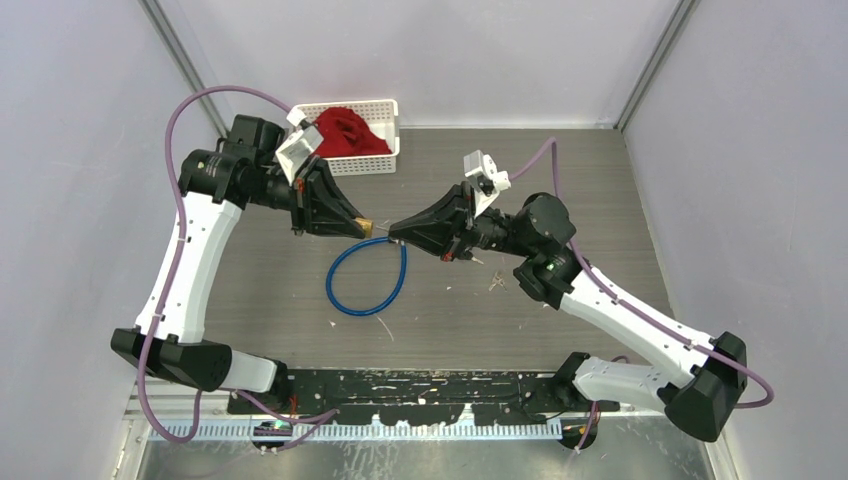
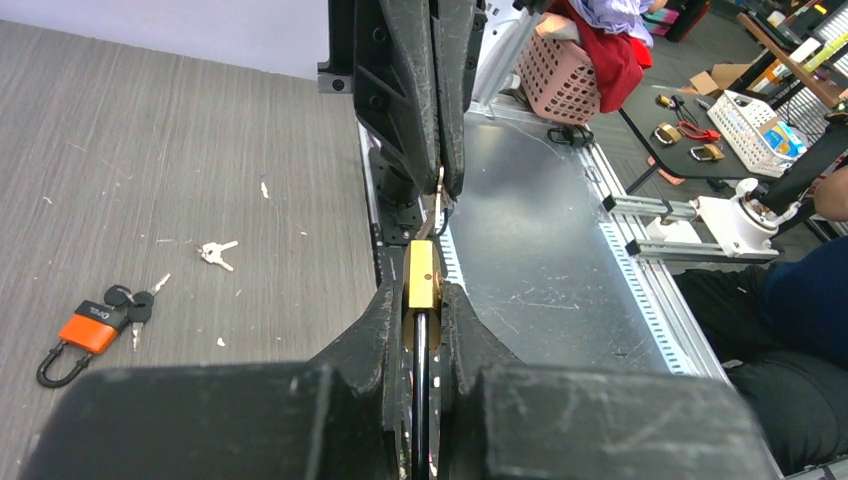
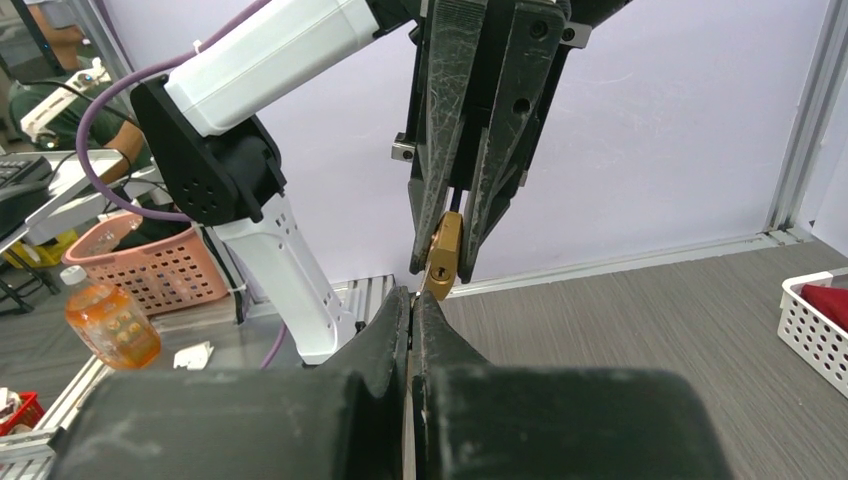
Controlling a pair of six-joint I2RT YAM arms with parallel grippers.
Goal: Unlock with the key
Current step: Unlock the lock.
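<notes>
My left gripper is shut on a brass padlock and holds it above the table. In the left wrist view the padlock sits between my fingertips, its dark shackle running back between them. My right gripper faces it tip to tip and is shut on a thin silver key. In the right wrist view the padlock hangs just ahead of my right gripper, its keyhole showing. The key tip is right at the padlock's keyhole face; I cannot tell whether it is in.
A blue cable loop lies on the table below both grippers. A white basket with red cloth stands at the back. An orange padlock with keys and small loose keys lie on the wood surface.
</notes>
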